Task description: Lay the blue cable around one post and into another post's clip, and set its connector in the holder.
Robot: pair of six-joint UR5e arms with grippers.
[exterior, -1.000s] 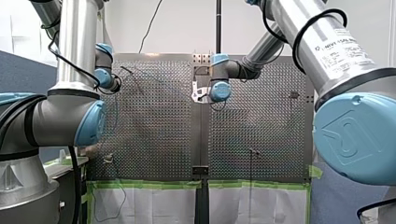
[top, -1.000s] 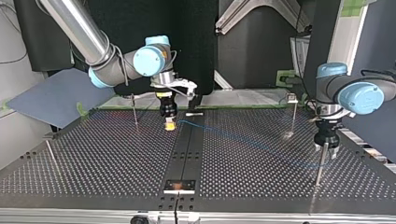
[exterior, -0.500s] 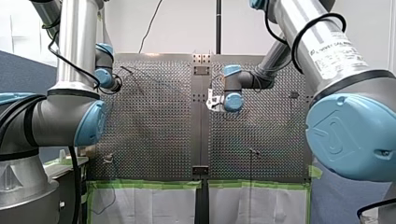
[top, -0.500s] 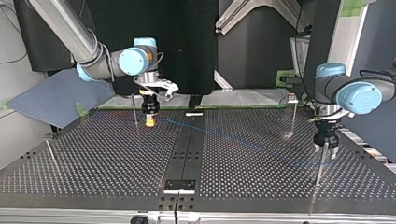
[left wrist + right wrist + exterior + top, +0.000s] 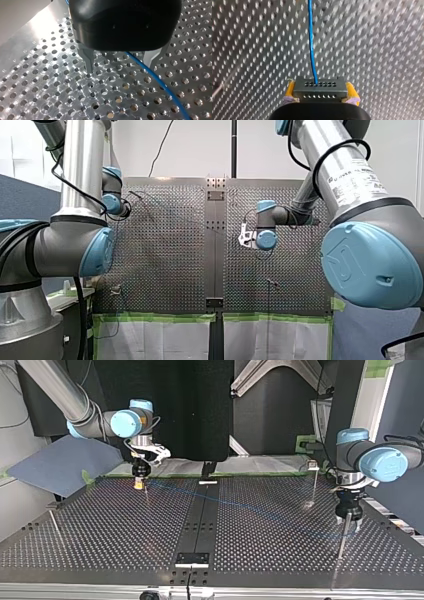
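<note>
Gripped the grey connector (image 5: 319, 87) tight between the yellow pads (image 5: 290, 90) of my right hand (image 5: 321, 91), with the blue cable (image 5: 311, 37) leaving its face and running straight ahead over the perforated bench (image 5: 382, 50). Hung just beside a thin post (image 5: 145, 491) in the top view. Had the metal fingers (image 5: 88, 61) of my left hand (image 5: 120, 70) spread apart and holding nothing, the cable passing loose between them, nearer one finger, close above the bench.
</note>
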